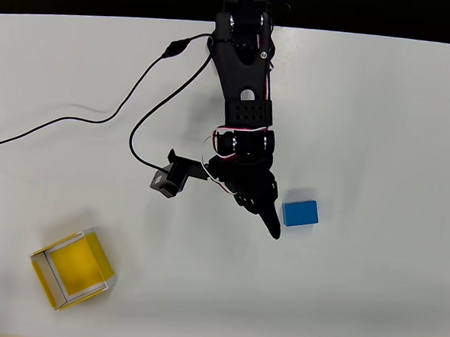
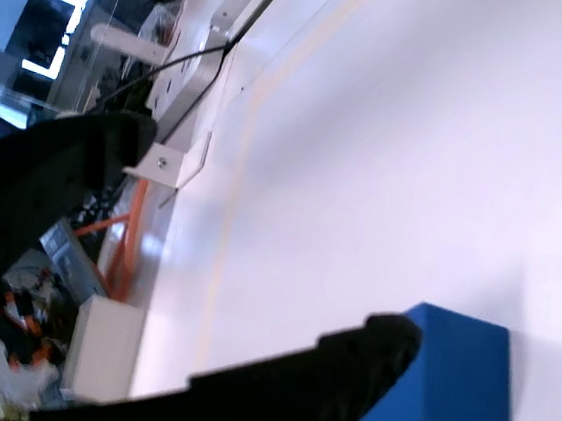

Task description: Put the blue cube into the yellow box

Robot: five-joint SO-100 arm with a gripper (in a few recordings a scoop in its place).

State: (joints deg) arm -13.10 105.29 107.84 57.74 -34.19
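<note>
The blue cube [image 1: 300, 213] lies flat on the white table, right of centre in the overhead view. My black gripper [image 1: 268, 221] points toward the front edge, its tip just left of the cube and close to its left face. In the wrist view the jaws stand apart, so the gripper [image 2: 270, 238] is open and holds nothing. The lower finger [image 2: 345, 363] crosses in front of the blue cube [image 2: 454, 385], which is outside the jaws. The yellow box [image 1: 72, 270] sits open-topped and empty at the front left, far from the gripper.
A black cable [image 1: 98, 115] snakes over the table's back left and loops near the arm [image 1: 245, 93]. The wrist camera [image 1: 169, 182] juts out to the left in the overhead view. White table [image 1: 380, 132] extends on all sides; its back edge runs along the top.
</note>
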